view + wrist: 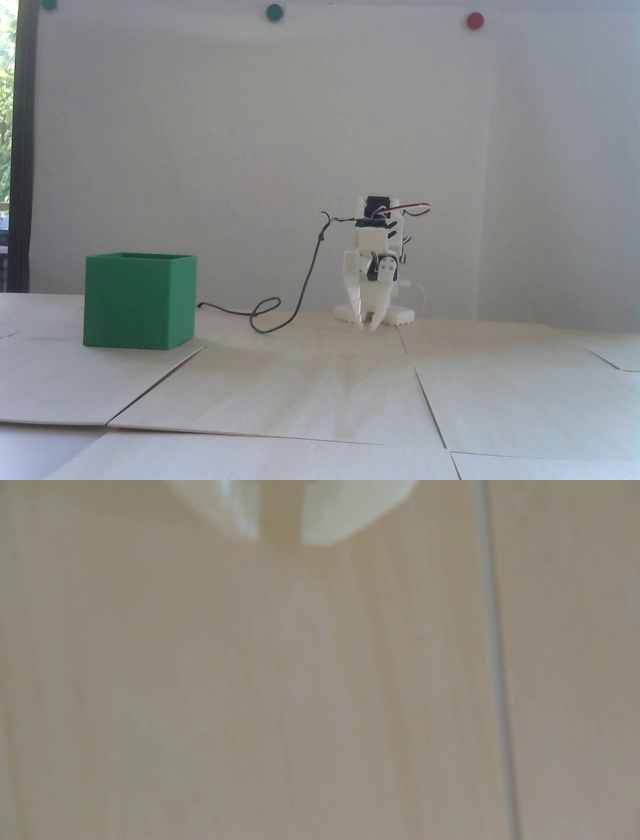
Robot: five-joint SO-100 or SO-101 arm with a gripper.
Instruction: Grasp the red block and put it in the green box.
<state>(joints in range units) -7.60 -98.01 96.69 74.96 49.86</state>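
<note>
The green box stands on the wooden table at the left of the fixed view, open side up. Its inside is hidden from here. The red block shows in neither view. My white arm sits folded at the back of the table, well to the right of the box. Its gripper points down at a slant, with its tips just above the wood. In the wrist view the gripper enters from the top edge. A narrow gap between the two white fingertips shows only bare wood, so it is open a little and holds nothing.
A black cable loops on the table between the box and the arm. The table top is made of pale wooden panels with seams; one seam runs to the right of the fingers. Coloured round dots are on the white wall behind.
</note>
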